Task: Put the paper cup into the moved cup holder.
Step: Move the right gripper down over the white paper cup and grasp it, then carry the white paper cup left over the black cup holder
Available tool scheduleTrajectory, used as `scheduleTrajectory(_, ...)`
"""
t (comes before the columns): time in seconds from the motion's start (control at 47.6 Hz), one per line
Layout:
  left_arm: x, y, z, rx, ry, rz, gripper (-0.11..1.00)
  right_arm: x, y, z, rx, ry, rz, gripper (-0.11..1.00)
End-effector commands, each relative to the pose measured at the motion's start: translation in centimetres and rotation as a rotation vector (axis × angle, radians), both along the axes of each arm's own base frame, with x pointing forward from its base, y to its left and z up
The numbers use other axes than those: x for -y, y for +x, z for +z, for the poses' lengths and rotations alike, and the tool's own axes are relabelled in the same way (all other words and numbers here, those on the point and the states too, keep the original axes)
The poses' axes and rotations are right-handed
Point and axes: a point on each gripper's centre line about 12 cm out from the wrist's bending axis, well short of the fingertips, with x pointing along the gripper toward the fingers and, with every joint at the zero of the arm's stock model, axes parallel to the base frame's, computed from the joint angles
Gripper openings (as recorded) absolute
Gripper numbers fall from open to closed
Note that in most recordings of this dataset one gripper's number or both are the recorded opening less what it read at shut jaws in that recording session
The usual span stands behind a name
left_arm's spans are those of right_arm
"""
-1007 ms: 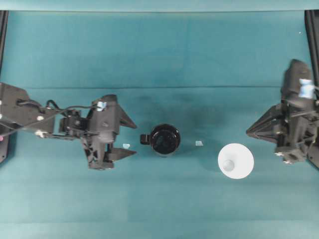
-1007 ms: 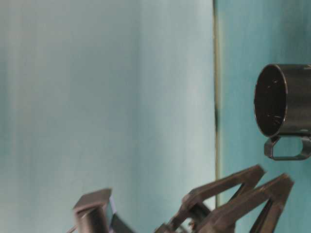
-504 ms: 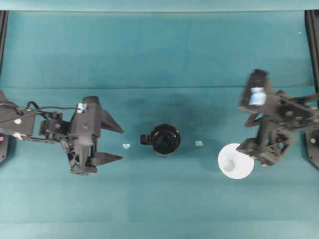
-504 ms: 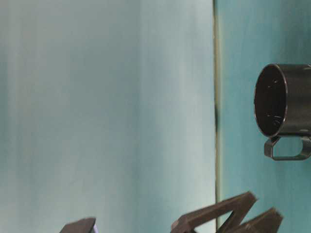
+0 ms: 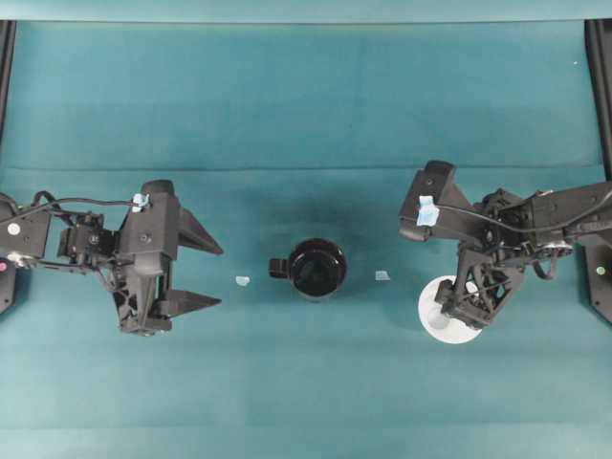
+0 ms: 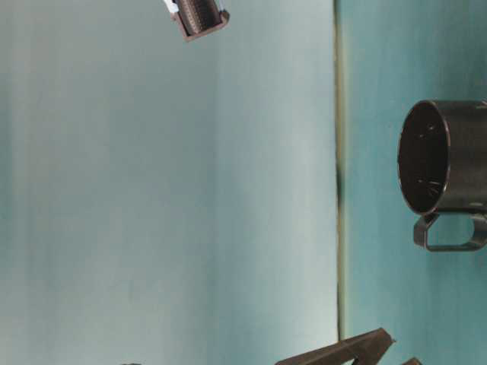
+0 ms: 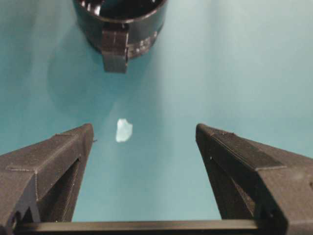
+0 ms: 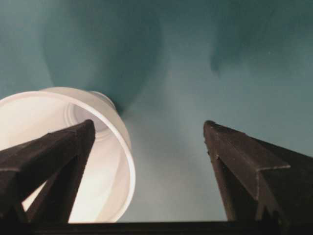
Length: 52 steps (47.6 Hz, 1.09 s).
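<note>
One big teal table (image 5: pixel 306 96) fills the view from above. Two black robot arms reach over it, one at each side.

The left gripper (image 5: pixel 208 275) is at the middle left of the picture. Its two fingers (image 7: pixel 54 156) are spread wide apart and nothing is between them. They point toward the middle of the table.

The right gripper (image 5: pixel 449 313) is at the middle right, hanging over the cup. Its jaws are wide apart too. In its own camera, one finger (image 8: pixel 54 152) is over the mouth of the cup and the other is out over the bare table. I cannot tell if it touches the cup.

There is one black cup holder (image 5: pixel 316 268), standing upright in the middle of the picture. Its small handle points left.

There is one white paper cup (image 5: pixel 435 316), standing upright at the lower right, well apart from the holder.

Two tiny pale scraps lie on the table. One scrap (image 5: pixel 243 281) is just left of the holder and the other scrap (image 5: pixel 382 275) is to its right.
</note>
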Motion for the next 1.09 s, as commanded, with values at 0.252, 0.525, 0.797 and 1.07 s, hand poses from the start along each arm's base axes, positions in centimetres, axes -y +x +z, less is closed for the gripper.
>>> scheduleTrajectory(0.252,0.1,0.1,0.6,0.020,-0.003,-0.001,0.87,0.1,-0.1,-0.1,0.007,0.001,-0.011,0.81)
scheduleTrajectory(0.525,0.0,0.2,0.6,0.021,-0.006,0.004,0.87,0.0,0.6,0.8,0.035,0.005,-0.013,0.13)
scheduleTrajectory(0.797,0.1,0.2,0.6,0.021,-0.006,0.002,0.87,-0.1,0.7,3.1,0.066,0.066,-0.065,-0.08)
scheduleTrajectory(1.07,0.0,0.2,0.6,0.021,-0.009,0.006,0.87,1.3,2.2,10.2,0.153,0.078,-0.101,-0.08)
